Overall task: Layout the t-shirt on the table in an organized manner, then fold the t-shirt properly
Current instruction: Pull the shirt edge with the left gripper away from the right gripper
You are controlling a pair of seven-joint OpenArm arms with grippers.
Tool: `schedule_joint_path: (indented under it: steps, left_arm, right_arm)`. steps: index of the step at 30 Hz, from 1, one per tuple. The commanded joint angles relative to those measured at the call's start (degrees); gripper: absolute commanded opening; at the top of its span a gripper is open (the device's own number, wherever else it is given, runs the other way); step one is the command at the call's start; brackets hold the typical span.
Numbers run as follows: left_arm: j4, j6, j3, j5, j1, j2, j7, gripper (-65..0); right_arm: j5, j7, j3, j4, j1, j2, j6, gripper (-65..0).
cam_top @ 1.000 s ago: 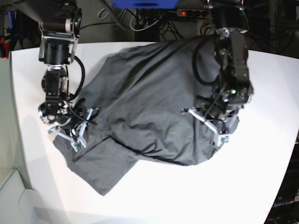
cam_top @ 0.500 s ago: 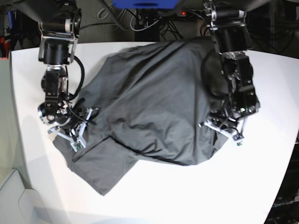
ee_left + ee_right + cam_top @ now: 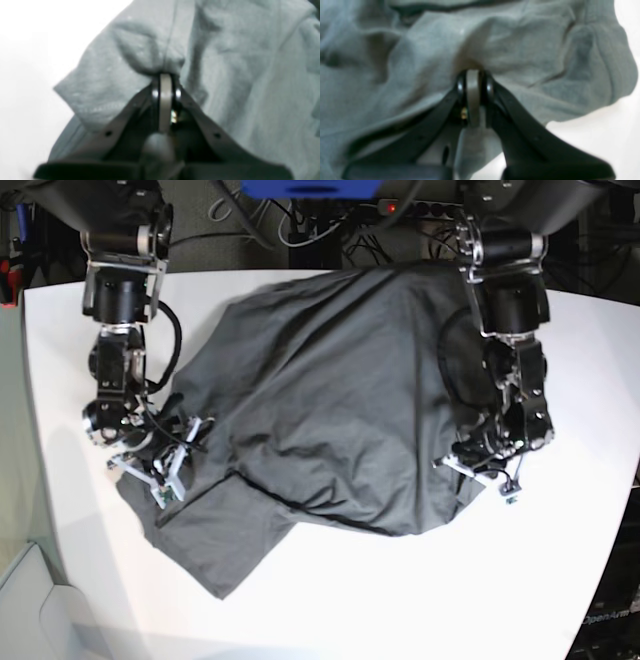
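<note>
Base view: we see one white table [image 3: 420, 600] with rounded edges, bordered at the far side by dark floor, cables and a power strip [image 3: 405, 207]. One t-shirt [image 3: 320, 410], dark charcoal and rumpled, lies spread across the middle of the table, with a fold reaching toward the near left. Two arms reach in from the far side. The right gripper [image 3: 165, 470] sits at the cloth's left edge; the left gripper [image 3: 478, 472] sits at its right edge.

Left wrist view: the left gripper [image 3: 165, 75] has its fingers [image 3: 153, 93] pressed together, and we see a bunched ridge of the t-shirt [image 3: 237, 75] pinched at their tips. Bare table [image 3: 32, 45] shows at the left.

Right wrist view: the right gripper [image 3: 473, 71] likewise has its fingers [image 3: 490, 87] drawn nearly together on a gathered fold of the t-shirt [image 3: 395, 62], close to a hemmed edge at the right. Bare table [image 3: 590, 132] shows at the near right. Both wrist views are blurred.
</note>
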Motion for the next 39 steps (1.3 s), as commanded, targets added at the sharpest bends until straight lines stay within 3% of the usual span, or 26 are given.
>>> schedule_joint_path:
  steps: [1, 5, 13, 15, 19, 25, 29, 39]
  left_arm:
    - [1.44, -0.13, 0.07, -0.15, -1.70, -0.54, -0.77, -64.6]
    - [0.47, -0.13, 0.07, -0.15, -3.63, -4.32, -1.82, -64.6]
    - [-12.28, -0.13, 0.42, -0.15, -11.28, -11.53, -11.05, -64.6]
    - [-13.60, -0.13, 2.71, -0.50, -12.86, -12.41, -10.96, -64.6]
    - [-5.16, -0.22, 4.56, -0.67, -13.30, -11.97, -1.03, -64.6]
    - [18.49, -0.22, 6.58, -0.59, -6.01, -5.38, 12.86, -64.6]
    - [21.83, -0.22, 11.32, -0.50, -3.63, -3.71, 19.81, -64.6]
    - [20.25, 0.40, 12.73, -0.06, 4.01, -5.02, 20.42, -64.6]
  right_arm:
    - [-0.78, -1.85, 0.06, -0.70, 0.53, 0.29, 0.23, -62.8]
    - [-0.78, -1.50, 0.24, -1.14, 0.53, 1.25, 0.23, -62.8]
    - [-0.78, -1.50, 0.24, -1.06, 0.44, 1.25, 0.23, -62.8]
    - [-0.78, -1.50, -0.03, -1.06, 0.44, 1.25, 0.23, -62.8]
    - [-0.78, -1.50, -0.12, -1.06, 0.53, 1.25, 0.23, -62.8]
    - [-0.78, -1.50, -0.12, -1.06, 0.62, 1.25, 0.23, -62.8]
    - [-0.78, -1.50, -0.12, -0.97, 0.62, 1.08, 0.23, -62.8]
    - [-0.70, -1.50, 0.15, -0.97, 0.62, 1.17, 0.23, -62.8]
